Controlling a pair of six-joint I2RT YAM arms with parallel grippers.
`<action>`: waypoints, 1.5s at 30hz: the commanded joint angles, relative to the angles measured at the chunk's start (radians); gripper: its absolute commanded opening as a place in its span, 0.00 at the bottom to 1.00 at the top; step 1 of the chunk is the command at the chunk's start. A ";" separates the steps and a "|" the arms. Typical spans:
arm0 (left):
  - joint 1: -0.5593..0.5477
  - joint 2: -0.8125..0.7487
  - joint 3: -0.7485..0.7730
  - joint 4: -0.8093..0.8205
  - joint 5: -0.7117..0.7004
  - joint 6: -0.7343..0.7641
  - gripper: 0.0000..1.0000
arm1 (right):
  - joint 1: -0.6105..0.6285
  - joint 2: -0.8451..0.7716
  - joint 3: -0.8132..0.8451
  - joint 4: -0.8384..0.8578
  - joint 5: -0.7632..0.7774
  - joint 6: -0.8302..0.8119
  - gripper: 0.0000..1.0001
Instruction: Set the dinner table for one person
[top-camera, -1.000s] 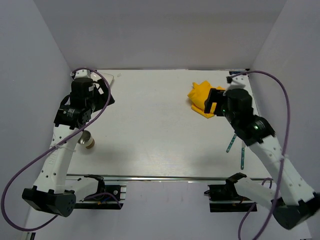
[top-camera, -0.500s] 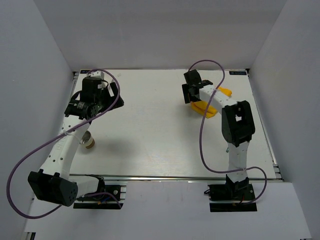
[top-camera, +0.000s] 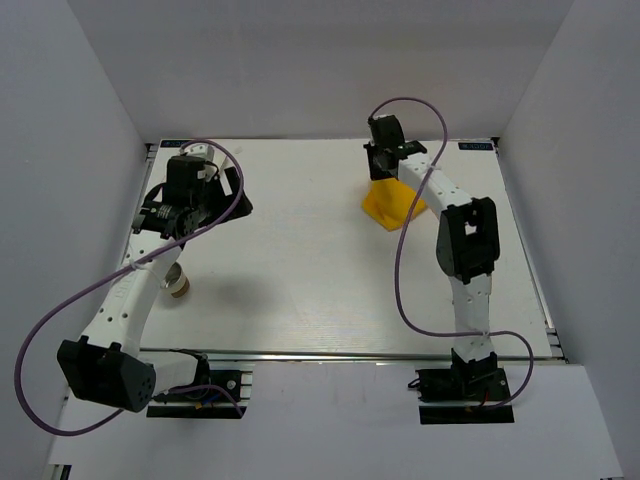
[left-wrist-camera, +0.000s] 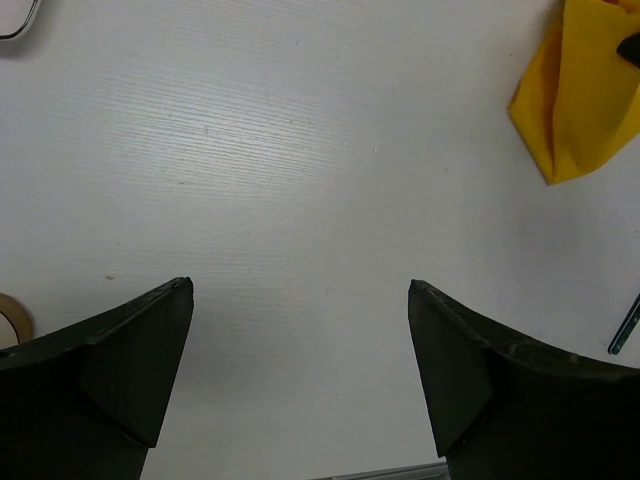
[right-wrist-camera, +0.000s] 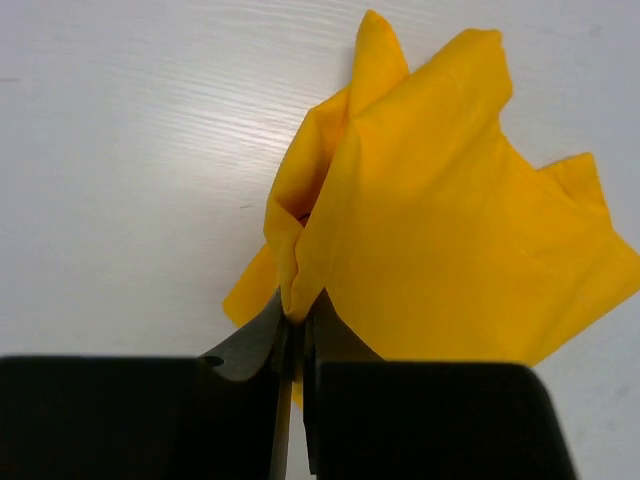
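Overhead, white dinner table (top-camera: 320, 255), yellow cloth (top-camera: 384, 208), grey-white panels (top-camera: 330, 70).

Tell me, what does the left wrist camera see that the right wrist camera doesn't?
Only left wrist: the open left gripper, a thin teal utensil at the right edge, a tan rim at the left. Only right wrist: the right gripper shut on a fold of the yellow cloth. Both: that cloth and the white dinner table.

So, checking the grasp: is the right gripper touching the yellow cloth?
Touching. Right wrist view shows the right gripper pinched shut on a fold of the yellow cloth.
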 joint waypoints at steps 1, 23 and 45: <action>-0.003 0.012 0.026 0.030 0.025 -0.003 0.98 | 0.011 -0.190 -0.047 0.170 -0.356 0.110 0.00; -0.003 0.045 -0.071 0.105 0.010 -0.089 0.98 | -0.076 -0.676 -1.044 0.555 -0.236 0.451 0.89; 0.008 -0.080 -0.061 -0.079 -0.391 -0.291 0.98 | 0.522 0.084 0.132 -0.191 0.252 0.455 0.68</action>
